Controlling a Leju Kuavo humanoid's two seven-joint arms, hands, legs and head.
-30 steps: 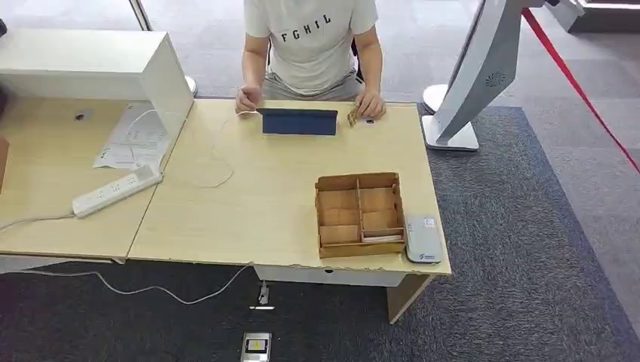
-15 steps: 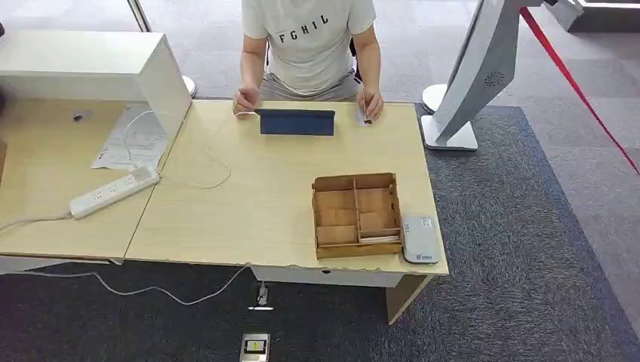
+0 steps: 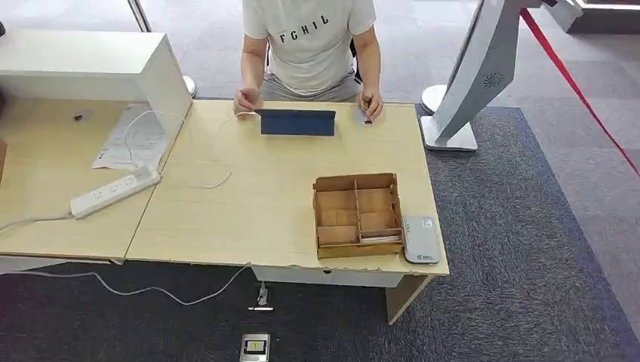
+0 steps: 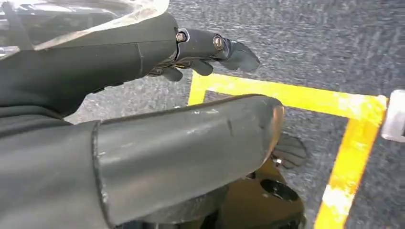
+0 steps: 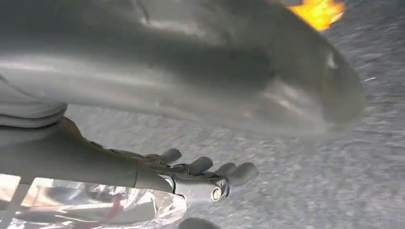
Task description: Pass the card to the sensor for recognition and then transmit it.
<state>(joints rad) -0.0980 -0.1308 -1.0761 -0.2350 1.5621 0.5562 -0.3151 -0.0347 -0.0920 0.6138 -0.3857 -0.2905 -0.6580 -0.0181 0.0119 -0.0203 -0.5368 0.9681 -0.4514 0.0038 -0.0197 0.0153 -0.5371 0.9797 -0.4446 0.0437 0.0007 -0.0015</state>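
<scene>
One compartmented wooden tray (image 3: 357, 215) sits at the desk's (image 3: 264, 204) near right corner, a thin pale card (image 3: 381, 238) lying in its near-right compartment, touching a rounded grey sensor (image 3: 420, 239). Both hands hang over grey carpet, fingers loosely extended and holding nothing: left hand (image 4: 210, 52), right hand (image 5: 200, 174).

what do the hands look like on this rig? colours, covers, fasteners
Left hand: thick grey thumb with a scuffed, glossy surface, and darker, near-black fingers with small silver screws at the joints. A clear plastic wrap sits over the part behind the fingers. Right hand looks the same: grey thumb, dark fingers, a silver screw, clear plastic wrap.
</scene>
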